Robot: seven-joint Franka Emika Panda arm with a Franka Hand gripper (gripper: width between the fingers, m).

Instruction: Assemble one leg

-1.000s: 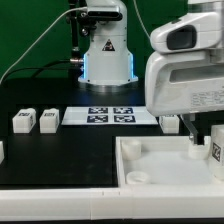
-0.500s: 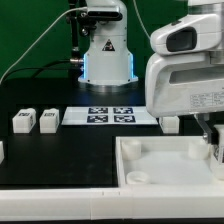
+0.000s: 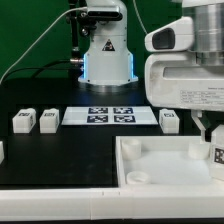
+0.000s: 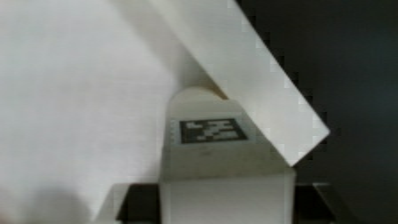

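My gripper [image 3: 212, 138] is shut on a leg [image 3: 216, 155], a small white block with a marker tag, and holds it upright over the near right corner of the large white tray-like piece [image 3: 150, 150]. In the wrist view the leg [image 4: 217, 135] stands between the two dark fingers [image 4: 146, 200], with my gripper [image 4: 222, 205] closed on its sides. Its far end is close to the tray's raised rim [image 4: 249, 70]. I cannot tell whether it touches. Two more legs [image 3: 22, 121] [image 3: 47, 121] lie at the exterior view's left, and another [image 3: 170, 119] lies behind the tray.
The marker board [image 3: 110, 116] lies flat in the middle of the black table. The robot base [image 3: 105, 55] stands behind it. A further white part [image 3: 1, 150] shows at the exterior view's left edge. The tray's near rim [image 3: 170, 185] runs along the table's front.
The gripper has turned, uncovering more of the leg behind the tray. The held leg's tag, partly hidden half a second ago, shows again a little lower and to the right.
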